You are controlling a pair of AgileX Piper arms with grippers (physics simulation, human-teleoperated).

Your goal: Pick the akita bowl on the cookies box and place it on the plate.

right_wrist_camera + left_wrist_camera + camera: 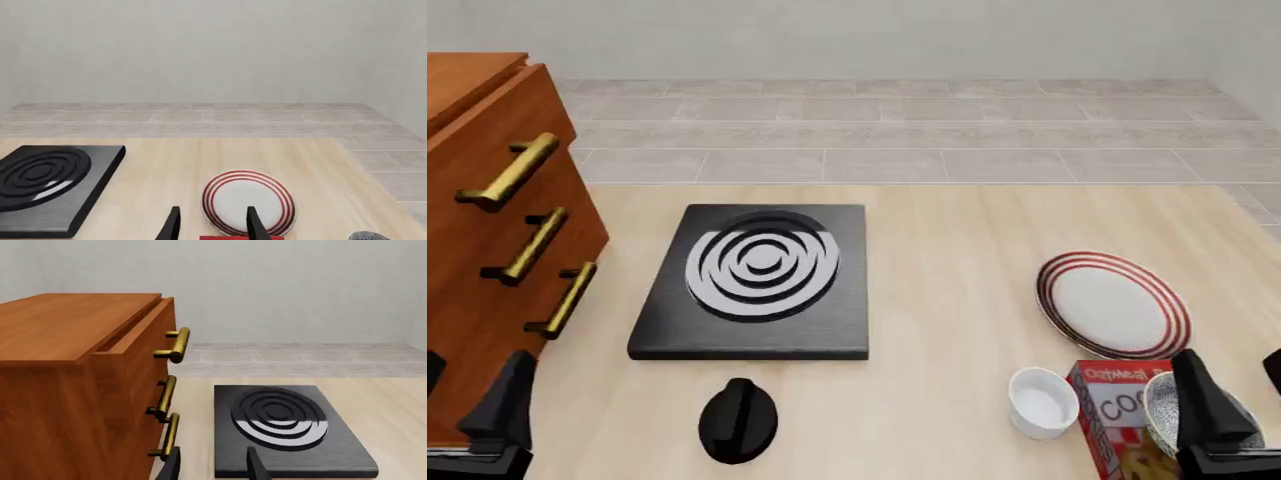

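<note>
R gripper [1228,410] sits low at the near right edge of the bench [961,260], fingers [254,226] apart w/ a moderate gap, holding nothing. Akita bowl [1161,420] is right by it, partly hidden behind the near finger, resting on the cookies box [1118,415]. Plate [1114,304] lies just beyond the box, farther along the reach; in the R wrist view it shows between the fingertips. Small white bowl [1042,402] is just left of the box. L gripper [212,467] is also open & empty, near the wooden drawer cabinet [494,230]; stove plate [758,280] mid-bench, black knob [739,420] nearer.
</note>
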